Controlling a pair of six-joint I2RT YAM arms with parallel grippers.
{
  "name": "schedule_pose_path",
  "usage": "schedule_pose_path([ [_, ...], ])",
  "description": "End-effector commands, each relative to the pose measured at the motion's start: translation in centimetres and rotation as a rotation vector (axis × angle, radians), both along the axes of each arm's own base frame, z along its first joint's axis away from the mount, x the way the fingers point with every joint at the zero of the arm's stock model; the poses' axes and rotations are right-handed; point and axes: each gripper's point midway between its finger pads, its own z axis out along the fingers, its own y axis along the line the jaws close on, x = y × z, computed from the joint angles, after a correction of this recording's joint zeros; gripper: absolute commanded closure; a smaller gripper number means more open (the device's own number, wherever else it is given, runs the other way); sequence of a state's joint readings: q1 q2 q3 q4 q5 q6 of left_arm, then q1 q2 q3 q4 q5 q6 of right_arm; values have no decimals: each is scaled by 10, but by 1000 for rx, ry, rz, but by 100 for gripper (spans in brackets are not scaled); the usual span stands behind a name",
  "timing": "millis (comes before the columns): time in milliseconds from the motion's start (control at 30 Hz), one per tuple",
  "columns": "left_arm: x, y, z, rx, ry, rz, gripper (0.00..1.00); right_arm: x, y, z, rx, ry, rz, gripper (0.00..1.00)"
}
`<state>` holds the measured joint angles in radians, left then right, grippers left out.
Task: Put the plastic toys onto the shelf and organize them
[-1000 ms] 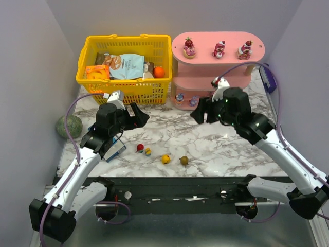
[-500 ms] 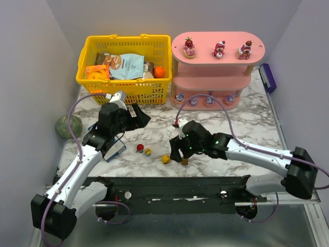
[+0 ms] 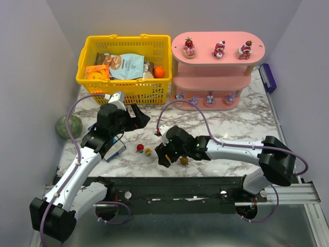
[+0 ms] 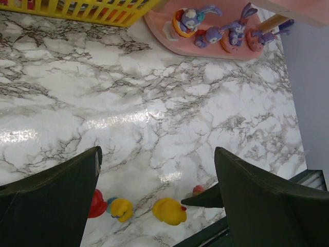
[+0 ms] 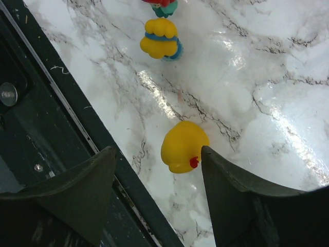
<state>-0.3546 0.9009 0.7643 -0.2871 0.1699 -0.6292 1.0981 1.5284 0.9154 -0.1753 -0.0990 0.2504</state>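
Observation:
The pink shelf stands at the back right, with three strawberry-topped toys on its top board and purple bunny toys on its bottom board. Loose toys lie near the table's front edge: a red one, a yellow and blue one and an olive one. My right gripper hangs low and open over a yellow round toy, which lies between its jaws close to the right finger. My left gripper is open and empty above the marble, left of the middle.
A yellow basket of snack packets and an orange ball stands at the back left. A green speckled ball lies at the left edge. A purple box sits right of the shelf. The black front rail runs just beside the yellow toy.
The right arm has swung from the shelf down to the front of the table, over the yellow toy. The left arm has stayed put.

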Motion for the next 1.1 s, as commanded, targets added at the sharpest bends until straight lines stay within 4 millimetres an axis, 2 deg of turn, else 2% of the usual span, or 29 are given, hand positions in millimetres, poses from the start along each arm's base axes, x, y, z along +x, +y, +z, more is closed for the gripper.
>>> schedule_pose_path([
  [0, -2, 4, 2, 8, -6, 7, 1, 9, 13, 1, 21, -43, 16, 26],
  [300, -3, 4, 2, 10, -9, 6, 1, 5, 12, -22, -22, -5, 22, 27],
  [633, -5, 6, 2, 12, -10, 10, 1, 12, 4, -44, -91, -6, -31, 34],
  [733, -5, 6, 2, 14, -9, 12, 1, 15, 1, -47, -105, -13, -56, 43],
  [767, -5, 6, 2, 12, -10, 11, 1, 17, 0, -48, -109, -14, -64, 54],
  [900, -5, 6, 2, 12, -8, 10, 1, 24, -3, -46, -131, -32, -108, 83],
  [1067, -5, 6, 2, 12, -8, 10, 1, 32, -8, -33, -169, -46, -176, 89],
])
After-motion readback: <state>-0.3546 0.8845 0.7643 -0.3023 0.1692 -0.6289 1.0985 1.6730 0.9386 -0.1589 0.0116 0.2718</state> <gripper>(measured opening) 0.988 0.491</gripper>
